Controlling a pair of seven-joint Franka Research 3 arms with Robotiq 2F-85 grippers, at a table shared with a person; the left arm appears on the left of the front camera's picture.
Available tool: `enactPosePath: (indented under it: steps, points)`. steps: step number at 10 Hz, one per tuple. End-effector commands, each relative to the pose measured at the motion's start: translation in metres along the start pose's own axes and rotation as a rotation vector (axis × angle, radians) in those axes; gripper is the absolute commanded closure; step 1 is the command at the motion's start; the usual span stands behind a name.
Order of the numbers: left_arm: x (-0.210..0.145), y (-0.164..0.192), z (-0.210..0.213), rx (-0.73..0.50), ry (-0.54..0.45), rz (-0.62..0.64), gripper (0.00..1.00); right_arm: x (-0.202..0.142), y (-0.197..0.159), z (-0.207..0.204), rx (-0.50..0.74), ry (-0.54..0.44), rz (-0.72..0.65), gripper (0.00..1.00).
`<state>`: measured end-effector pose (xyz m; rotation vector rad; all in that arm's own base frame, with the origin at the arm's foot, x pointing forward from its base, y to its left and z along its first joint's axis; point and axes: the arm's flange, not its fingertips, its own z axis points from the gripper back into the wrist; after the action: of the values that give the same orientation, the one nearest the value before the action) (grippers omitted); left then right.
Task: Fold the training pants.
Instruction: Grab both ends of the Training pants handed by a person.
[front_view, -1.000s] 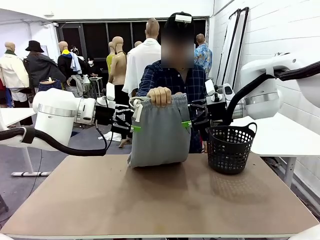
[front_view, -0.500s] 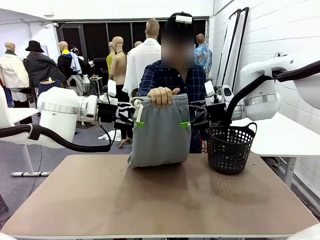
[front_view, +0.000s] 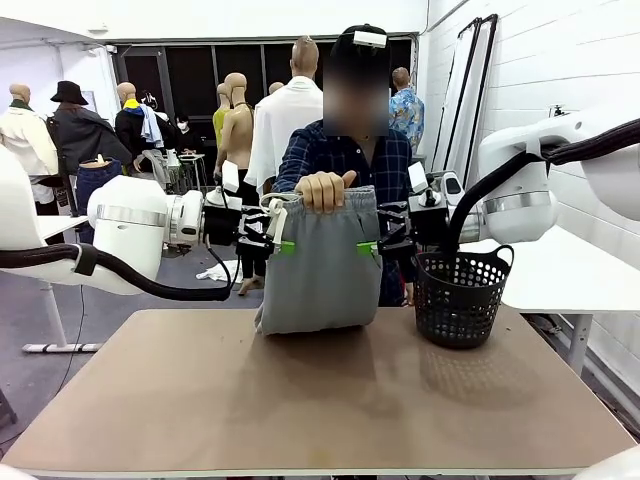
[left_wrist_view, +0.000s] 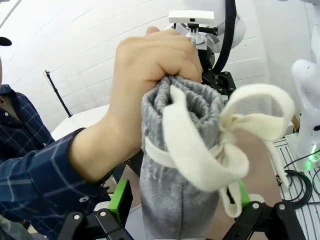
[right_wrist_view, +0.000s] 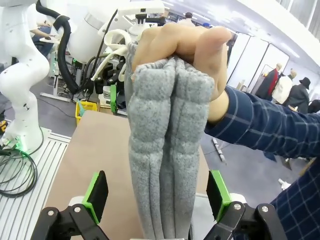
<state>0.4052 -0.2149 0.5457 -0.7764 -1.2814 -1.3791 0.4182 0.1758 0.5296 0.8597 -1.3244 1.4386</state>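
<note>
Scene is being lit brightly and evenly from overhead. Soft shadows are being cast on the table (front_view: 180, 410) under the pants (front_view: 320, 270) and basket (front_view: 460, 295). Front view is being rendered sharp. Wrist views are being bent at the edges by the wide lens; hand (left_wrist_view: 150, 85) and drawstring (left_wrist_view: 192, 150), very close, are being rendered slightly soft in left wrist view.

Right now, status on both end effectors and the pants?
Left end effector open, straddling one edge of training pants. Right end effector open, straddling other edge. Pants hang bunched from person's hand. Basket stands aside.
</note>
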Motion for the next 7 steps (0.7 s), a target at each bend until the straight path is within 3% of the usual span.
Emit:
enactPosePath:
  steps: [1, 3, 7]
  points:
    - [-0.003, 0.007, -0.002, 0.001, -0.053, 0.03, 0.0, -0.003, -0.007, -0.008, 0.002, -0.05, 0.013, 0.0]
    - [-0.009, 0.013, -0.004, -0.021, -0.116, 0.054, 0.0, -0.006, -0.012, -0.011, 0.009, -0.072, 0.003, 0.0]
    - [-0.02, 0.018, -0.008, -0.021, -0.116, 0.081, 0.0, -0.008, -0.025, -0.014, 0.01, -0.096, -0.025, 0.0]
